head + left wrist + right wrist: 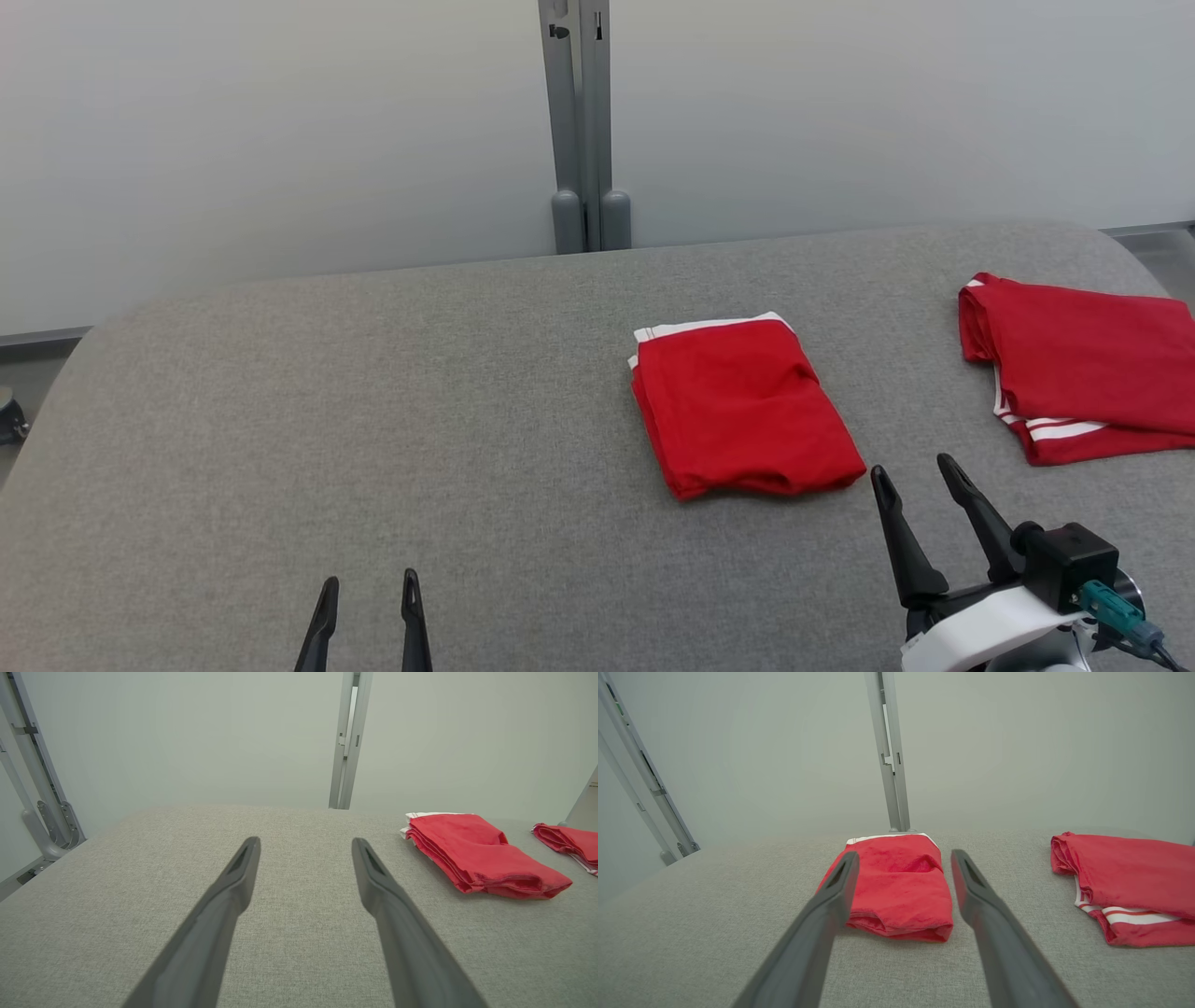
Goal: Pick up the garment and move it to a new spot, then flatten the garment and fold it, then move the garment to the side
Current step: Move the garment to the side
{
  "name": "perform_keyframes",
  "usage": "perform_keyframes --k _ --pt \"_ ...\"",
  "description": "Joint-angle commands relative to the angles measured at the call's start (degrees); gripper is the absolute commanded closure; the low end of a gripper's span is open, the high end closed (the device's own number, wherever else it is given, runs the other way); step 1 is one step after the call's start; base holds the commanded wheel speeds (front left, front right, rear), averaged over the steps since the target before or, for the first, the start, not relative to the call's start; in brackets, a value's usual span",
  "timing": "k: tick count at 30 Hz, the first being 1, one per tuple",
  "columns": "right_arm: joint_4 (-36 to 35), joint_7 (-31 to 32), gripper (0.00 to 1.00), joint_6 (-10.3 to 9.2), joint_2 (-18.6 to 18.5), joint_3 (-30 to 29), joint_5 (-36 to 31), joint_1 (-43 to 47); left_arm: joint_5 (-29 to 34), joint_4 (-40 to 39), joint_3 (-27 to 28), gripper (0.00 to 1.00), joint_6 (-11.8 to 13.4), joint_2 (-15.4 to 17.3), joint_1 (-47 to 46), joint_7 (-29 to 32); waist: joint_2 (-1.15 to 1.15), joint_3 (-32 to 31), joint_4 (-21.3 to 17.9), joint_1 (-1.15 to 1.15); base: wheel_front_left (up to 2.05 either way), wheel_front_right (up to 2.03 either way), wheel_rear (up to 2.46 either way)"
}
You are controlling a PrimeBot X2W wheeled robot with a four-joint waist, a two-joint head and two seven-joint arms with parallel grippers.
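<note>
A red garment (742,407) with a white hem lies folded into a compact rectangle right of the table's middle; I also see this garment (476,854) (899,886) in both wrist views. My right gripper (918,473) (901,858) stands open just short of its near right corner, fingers pointing at it, holding nothing. My left gripper (369,584) (306,844) is open and empty near the front edge, well to the left of the garment over bare cloth.
The grey fabric table (373,420) spreads wide to the left. A second red garment (1088,364) with white stripes lies folded at the far right edge. A grey post (583,121) stands behind the table against the pale wall.
</note>
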Motion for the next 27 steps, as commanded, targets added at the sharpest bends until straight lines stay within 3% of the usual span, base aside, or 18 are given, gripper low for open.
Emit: perform_keyframes --k 1,27 --pt "0.2 -0.1 0.00 -0.06 0.0 0.1 -0.3 0.3 0.2 0.1 0.2 0.00 0.2 0.1 -0.5 0.0 0.00 0.0 0.0 0.00 0.00 0.00 0.00" --pt "0.8 -0.1 0.00 -0.06 -0.1 0.1 -0.2 0.7 1.5 -0.6 -0.8 0.00 0.7 0.1 -0.8 0.0 0.00 0.5 0.7 0.00 0.00 0.00 0.00"
